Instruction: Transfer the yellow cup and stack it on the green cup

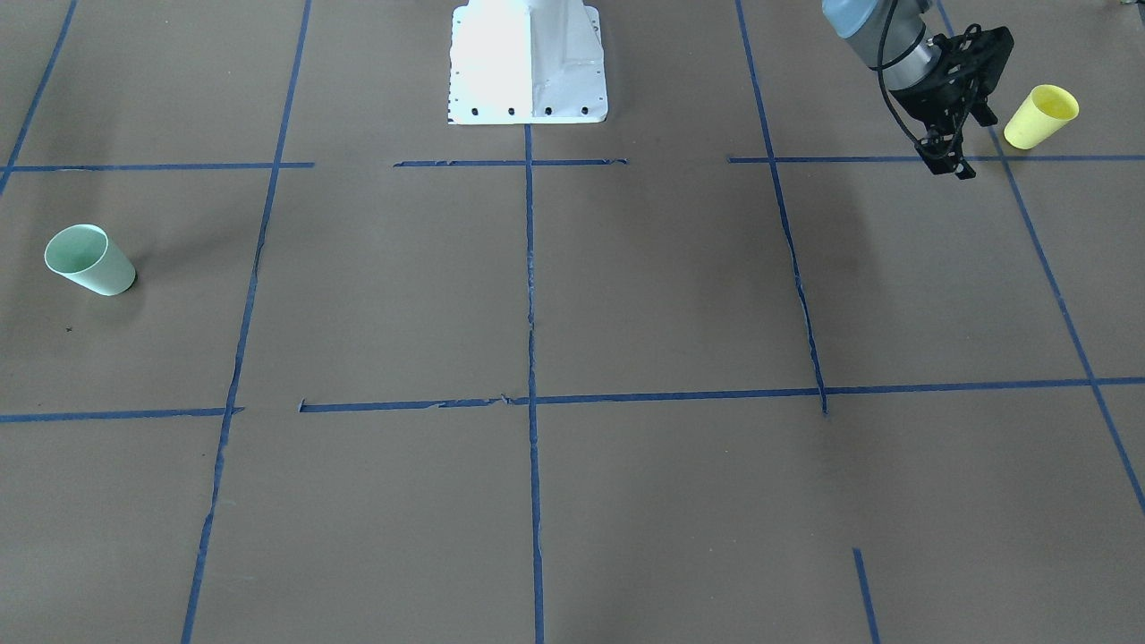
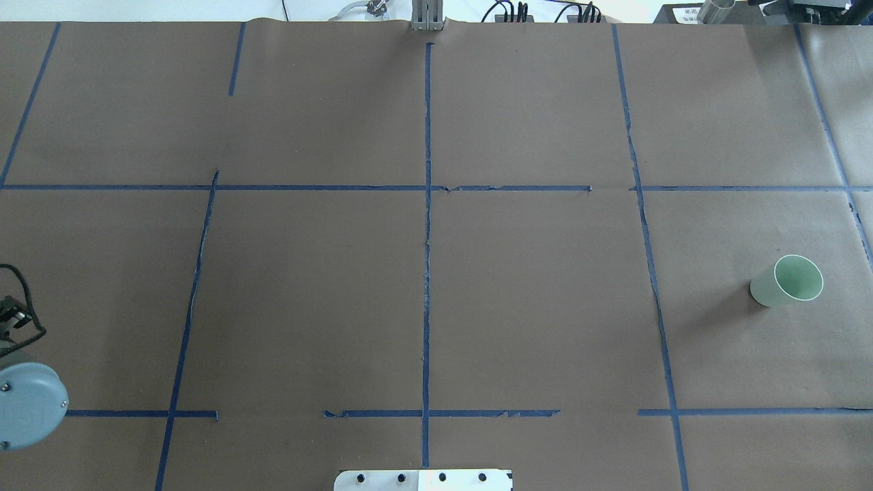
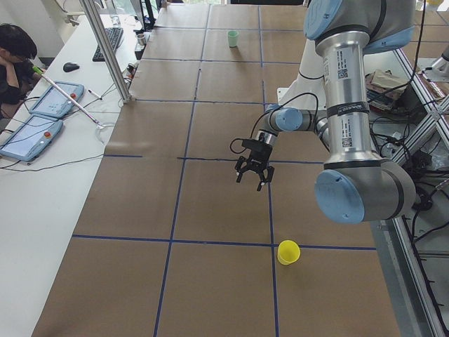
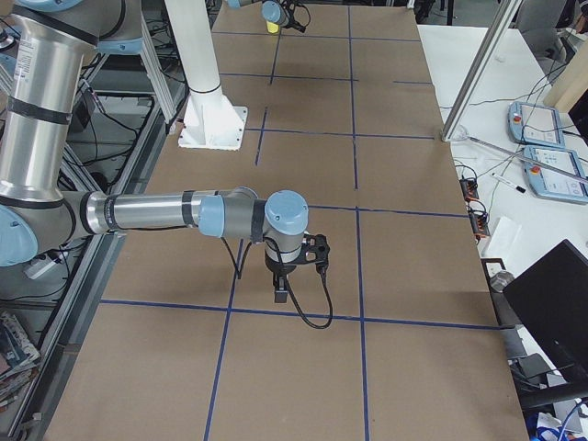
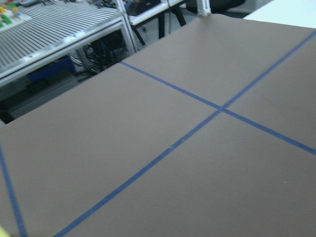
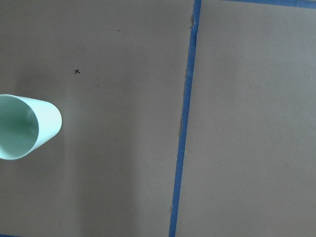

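Observation:
The yellow cup [image 1: 1040, 116] stands upright on the brown table near the robot's left end; it also shows in the exterior left view [image 3: 287, 251]. My left gripper [image 1: 950, 165] hangs above the table beside it, a short way toward the centre, open and empty; it also shows in the exterior left view [image 3: 251, 175]. The green cup [image 1: 89, 259] stands upright at the opposite end, and shows in the overhead view [image 2: 788, 281] and the right wrist view [image 6: 24, 126]. My right gripper [image 4: 280, 294] points down over the table and holds nothing I can see; it is open.
The white robot base [image 1: 528, 63] sits at the table's middle rear edge. Blue tape lines [image 1: 530, 286] grid the brown table. A side bench with tablets [image 3: 42, 105] and a metal post [image 3: 105, 49] stand on the operators' side, where a person [image 3: 15, 56] sits.

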Controlling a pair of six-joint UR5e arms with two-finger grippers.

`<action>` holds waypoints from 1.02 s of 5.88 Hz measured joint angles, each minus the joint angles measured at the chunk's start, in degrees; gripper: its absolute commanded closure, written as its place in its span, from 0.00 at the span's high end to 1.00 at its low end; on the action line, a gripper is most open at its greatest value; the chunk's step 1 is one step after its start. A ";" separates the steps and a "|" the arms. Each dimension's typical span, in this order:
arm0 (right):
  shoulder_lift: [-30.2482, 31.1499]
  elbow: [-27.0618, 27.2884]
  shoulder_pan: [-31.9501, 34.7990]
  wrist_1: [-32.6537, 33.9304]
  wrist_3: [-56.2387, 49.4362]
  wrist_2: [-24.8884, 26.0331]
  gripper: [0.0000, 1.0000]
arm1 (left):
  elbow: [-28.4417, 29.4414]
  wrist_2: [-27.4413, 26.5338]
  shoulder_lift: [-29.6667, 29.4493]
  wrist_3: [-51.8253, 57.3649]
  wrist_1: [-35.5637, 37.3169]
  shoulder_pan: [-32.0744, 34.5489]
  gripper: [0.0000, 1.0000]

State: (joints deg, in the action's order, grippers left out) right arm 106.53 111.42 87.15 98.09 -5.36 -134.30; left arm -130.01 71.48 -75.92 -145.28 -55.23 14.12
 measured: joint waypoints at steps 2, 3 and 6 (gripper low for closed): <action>-0.01 -0.05 0.01 0.00 -0.07 0.07 1.00 | 2.05 5.94 0.19 -22.99 7.35 -6.72 1.00; -0.01 -0.06 -0.02 0.00 -0.08 0.09 1.00 | 5.22 6.83 0.33 -31.16 7.97 -9.50 1.00; -0.01 0.00 0.03 -0.15 -0.16 0.09 1.00 | 14.63 7.07 2.08 -37.90 6.02 -14.44 1.00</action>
State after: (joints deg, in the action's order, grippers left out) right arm 106.52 111.42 87.18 97.94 -5.52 -134.21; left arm -115.38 78.56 -73.84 -183.19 -49.21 -0.32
